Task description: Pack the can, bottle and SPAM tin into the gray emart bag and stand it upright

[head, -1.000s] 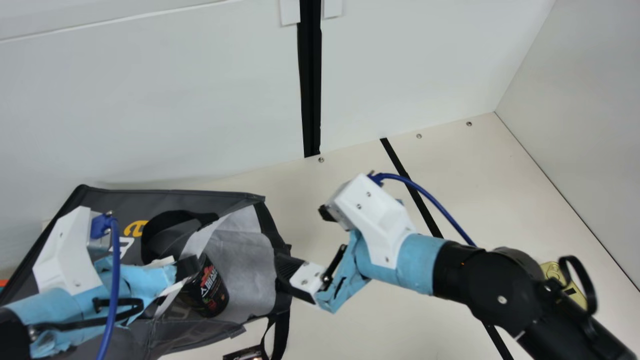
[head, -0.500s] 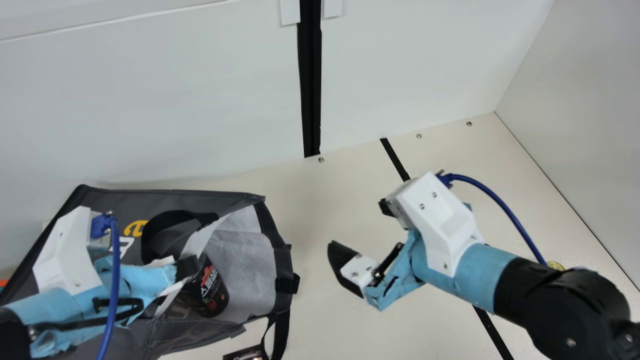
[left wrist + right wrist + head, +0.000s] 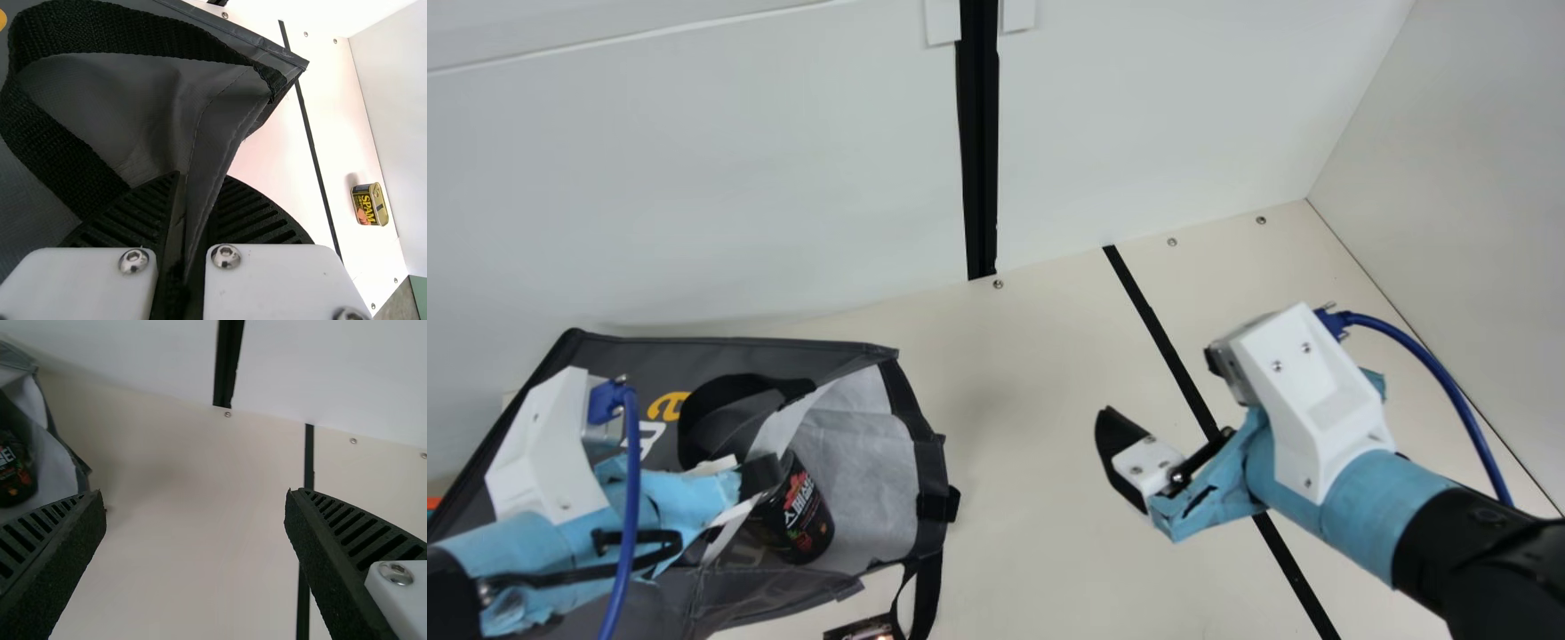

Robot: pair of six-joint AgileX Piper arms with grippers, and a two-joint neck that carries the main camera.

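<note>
A gray bag [image 3: 720,349] lies at left, its edge pinched by the left pincer [image 3: 761,474]; in its pale mouth tilts a glossy black can [image 3: 809,524], printed red and white. The right pincer [image 3: 1119,458] gapes wide, empty. Near the right wall [image 3: 400,133] sits the gold-lidded, dark-labelled SPAM tin [image 3: 369,205].

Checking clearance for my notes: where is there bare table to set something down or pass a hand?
Bare table shows between the gray bag and right gripper, and farther back between the black strip and side wall, though the SPAM tin is on that side. Crowded at left: the left gripper pinches the bag's fabric, with the can inside.
</note>
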